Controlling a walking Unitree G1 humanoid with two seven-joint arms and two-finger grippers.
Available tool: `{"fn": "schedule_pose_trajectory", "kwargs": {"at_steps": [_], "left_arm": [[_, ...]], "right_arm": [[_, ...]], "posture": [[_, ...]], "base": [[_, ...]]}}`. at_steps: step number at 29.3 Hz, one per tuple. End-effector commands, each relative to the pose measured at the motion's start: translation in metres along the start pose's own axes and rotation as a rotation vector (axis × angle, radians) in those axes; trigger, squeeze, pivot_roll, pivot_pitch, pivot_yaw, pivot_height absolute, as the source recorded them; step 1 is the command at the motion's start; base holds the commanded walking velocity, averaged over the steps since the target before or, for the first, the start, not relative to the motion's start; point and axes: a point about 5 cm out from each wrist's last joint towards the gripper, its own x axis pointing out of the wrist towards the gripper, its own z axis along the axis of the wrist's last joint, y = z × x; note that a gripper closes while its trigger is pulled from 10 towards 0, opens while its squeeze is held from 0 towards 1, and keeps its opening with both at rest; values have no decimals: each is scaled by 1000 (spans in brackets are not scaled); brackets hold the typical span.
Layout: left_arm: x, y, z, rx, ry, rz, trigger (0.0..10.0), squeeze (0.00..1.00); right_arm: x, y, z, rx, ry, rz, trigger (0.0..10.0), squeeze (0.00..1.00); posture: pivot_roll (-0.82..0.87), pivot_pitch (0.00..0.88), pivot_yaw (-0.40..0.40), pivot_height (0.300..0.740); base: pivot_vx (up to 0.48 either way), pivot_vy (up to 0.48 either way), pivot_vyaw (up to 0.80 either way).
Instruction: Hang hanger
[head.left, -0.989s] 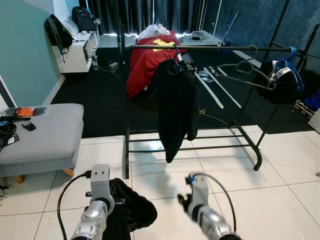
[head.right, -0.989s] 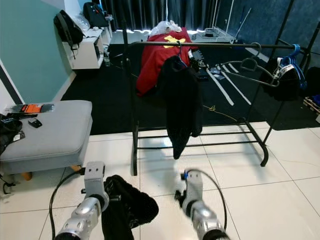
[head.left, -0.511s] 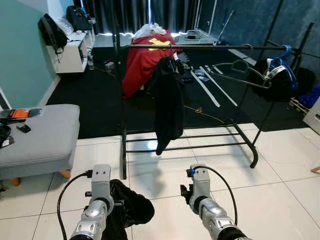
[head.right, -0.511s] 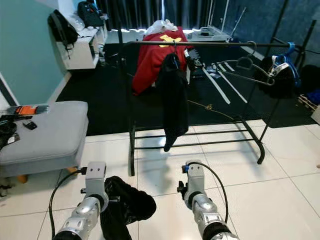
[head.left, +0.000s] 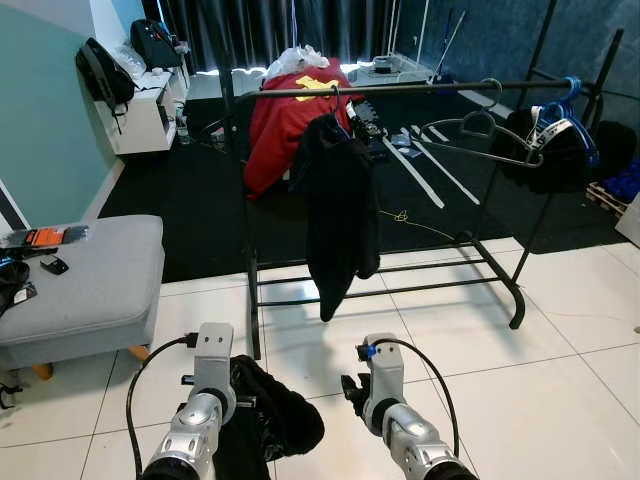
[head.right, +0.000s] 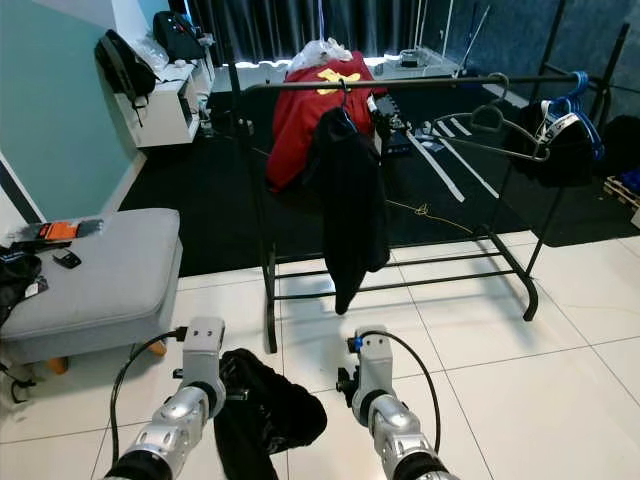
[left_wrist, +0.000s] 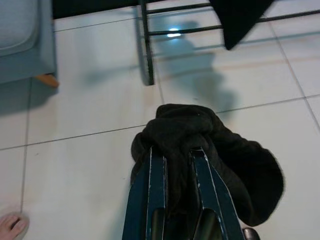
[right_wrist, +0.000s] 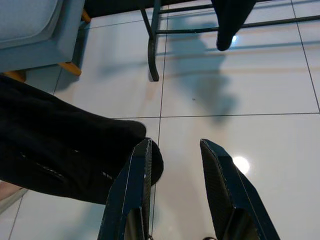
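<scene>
Left gripper (left_wrist: 175, 165), low in front of the robot, has its two black fingers clamped on a bunched black garment (left_wrist: 210, 145), which hangs in a lump over white floor tiles (head.left: 560, 360). Right gripper (right_wrist: 175, 170) sits beside it at approx. the same height, fingers apart w/ nothing between them; the garment's edge lies just beside one finger. Ahead stands a black clothes rack (head.left: 400, 90), well apart from both grippers. On its top rail hangs a dark jacket (head.left: 335, 210) near the left end, & an empty grey hanger (head.left: 480, 135) toward the right end, tilted. Further right, blue hangers (head.left: 570, 100) w/ a dark item. Behind the rack: red fabric (head.left: 285, 120) on dark carpet. Grey ottoman (head.left: 80, 290) at robot's left, small items on top.
</scene>
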Motion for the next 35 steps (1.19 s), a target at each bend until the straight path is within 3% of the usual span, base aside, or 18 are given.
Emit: {"fn": "schedule_pose_trajectory", "kwargs": {"at_steps": [1,6,7,12,17,20,22,24,27,28,32,35], "left_arm": [[4,9,15,6,-52,40,10000,0],[-1,10,15,-43,-78,37,10000,0],[-4,8,13,-48,-93,19,10000,0],[-5,6,13,-63,-102,2,10000,0],[-3,-1,17,-25,-110,-48,10000,0],[-1,0,16,-10,-88,-22,10000,0],[-2,5,14,-66,-78,10,10000,0],[-3,3,12,-79,-72,0,10000,0],[-5,-1,12,-92,-78,-18,10000,0],[-6,-4,12,-102,-84,-31,10000,0],[-9,-8,10,-17,-72,-52,10000,0],[-11,-10,9,-37,-73,-61,10000,0]], "right_arm": [[2,0,13,-6,-41,36,10000,0],[3,-14,33,-13,-126,-14,10000,0],[2,-19,35,13,-138,-78,10000,0],[2,-23,35,105,-135,-111,10000,0],[2,-19,22,43,-66,-119,10000,0],[1,-17,15,25,-45,-121,10000,0],[-1,-16,11,22,-45,-147,10000,0],[-2,-18,11,69,-70,-170,10000,0],[-3,-20,10,63,-66,-171,10000,0],[-3,-20,10,56,-61,-171,10000,0],[-2,-20,14,7,-66,-163,10000,0],[0,-16,20,-48,-86,-133,10000,0]], "posture": [[-3,61,2,740],[15,46,-12,740],[13,37,-12,740],[16,26,-9,740],[35,45,-5,740],[29,36,-10,740],[18,51,-3,740],[26,79,-4,740],[25,83,-5,740],[23,78,-4,740],[18,94,-14,740],[16,109,-26,740]], "base": [[0,0,0],[0,0,0],[0,0,0],[0,0,0],[0,0,0],[0,0,0],[0,0,0],[0,0,0],[0,0,0],[0,0,0],[0,0,0],[0,0,0]]}}
